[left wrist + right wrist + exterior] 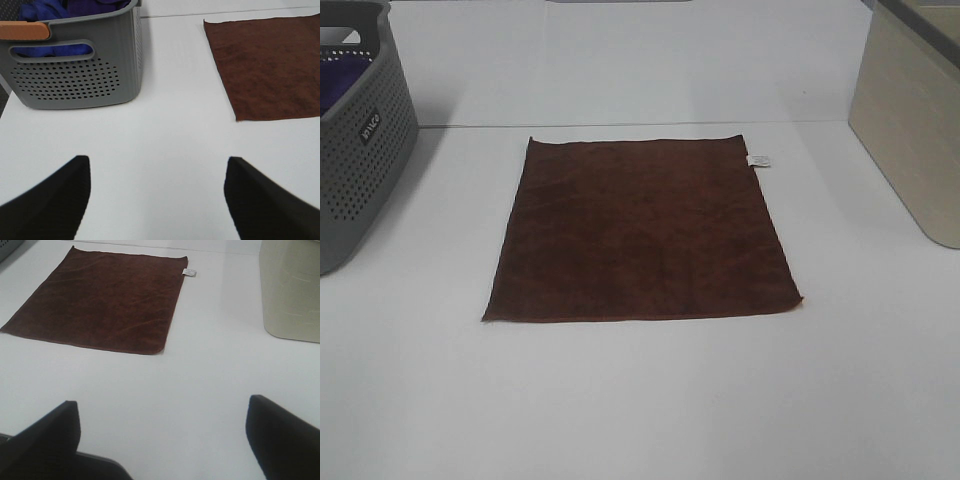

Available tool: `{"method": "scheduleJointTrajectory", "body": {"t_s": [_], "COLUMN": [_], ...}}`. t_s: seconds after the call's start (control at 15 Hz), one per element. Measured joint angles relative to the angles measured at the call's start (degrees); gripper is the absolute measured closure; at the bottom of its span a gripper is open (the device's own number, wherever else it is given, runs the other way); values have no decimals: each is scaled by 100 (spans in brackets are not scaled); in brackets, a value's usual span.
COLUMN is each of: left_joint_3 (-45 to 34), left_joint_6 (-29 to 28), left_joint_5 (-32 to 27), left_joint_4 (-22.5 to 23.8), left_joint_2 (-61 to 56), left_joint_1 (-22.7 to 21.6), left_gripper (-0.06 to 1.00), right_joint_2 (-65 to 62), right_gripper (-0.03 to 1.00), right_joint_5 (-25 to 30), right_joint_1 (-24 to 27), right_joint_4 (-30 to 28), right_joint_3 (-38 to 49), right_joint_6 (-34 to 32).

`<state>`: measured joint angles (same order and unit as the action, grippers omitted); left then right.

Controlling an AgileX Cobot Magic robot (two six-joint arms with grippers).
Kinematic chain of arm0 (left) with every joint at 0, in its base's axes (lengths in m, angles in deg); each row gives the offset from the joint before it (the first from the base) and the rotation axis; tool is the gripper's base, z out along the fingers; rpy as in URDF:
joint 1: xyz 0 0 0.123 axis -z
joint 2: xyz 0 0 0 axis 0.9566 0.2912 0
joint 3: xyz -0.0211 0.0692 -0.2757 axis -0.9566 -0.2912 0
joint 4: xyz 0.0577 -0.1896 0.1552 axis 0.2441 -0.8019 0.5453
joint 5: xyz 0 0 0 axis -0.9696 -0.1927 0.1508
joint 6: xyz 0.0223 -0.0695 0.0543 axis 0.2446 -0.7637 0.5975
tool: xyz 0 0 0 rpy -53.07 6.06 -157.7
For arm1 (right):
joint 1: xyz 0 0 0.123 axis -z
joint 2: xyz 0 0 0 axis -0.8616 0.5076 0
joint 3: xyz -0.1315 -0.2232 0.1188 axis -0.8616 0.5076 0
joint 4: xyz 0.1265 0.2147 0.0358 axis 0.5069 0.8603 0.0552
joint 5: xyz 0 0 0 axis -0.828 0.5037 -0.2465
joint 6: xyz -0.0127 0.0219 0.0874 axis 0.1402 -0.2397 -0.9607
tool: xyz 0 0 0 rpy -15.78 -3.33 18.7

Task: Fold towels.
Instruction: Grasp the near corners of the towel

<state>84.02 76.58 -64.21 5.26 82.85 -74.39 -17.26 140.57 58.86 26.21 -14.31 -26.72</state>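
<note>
A dark reddish-brown square towel [640, 228] lies spread flat in the middle of the white table, with a small white tag [759, 160] on its far right edge. It also shows in the left wrist view [270, 65] and in the right wrist view [100, 300]. Neither gripper shows in the exterior high view. My left gripper [157, 192] is open and empty over bare table, short of the towel's near left corner. My right gripper [162, 435] is open and empty over bare table, short of the towel's near right corner.
A grey perforated basket [360, 150] with purple fabric [75, 10] inside stands at the left edge. A beige bin [910, 120] stands at the far right. The white table [640, 400] stretches around the towel.
</note>
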Motion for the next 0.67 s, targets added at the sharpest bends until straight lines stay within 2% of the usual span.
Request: {"method": "scheduleJointTrajectory", "body": {"t_s": [0.27,0.67], "left_joint_3": [0,0], "left_joint_6": [0,0], "left_joint_5": [0,0], "left_joint_4": [-6,-315], "left_joint_2": [0,0], "left_joint_1": [0,0], "left_gripper": [23,23], "right_joint_2": [0,0], "right_gripper": [12,12], "right_joint_5": [0,-6], "right_joint_1": [0,0], "right_joint_4": [0,0], "right_joint_3": [0,0], "right_joint_6": [0,0]}}
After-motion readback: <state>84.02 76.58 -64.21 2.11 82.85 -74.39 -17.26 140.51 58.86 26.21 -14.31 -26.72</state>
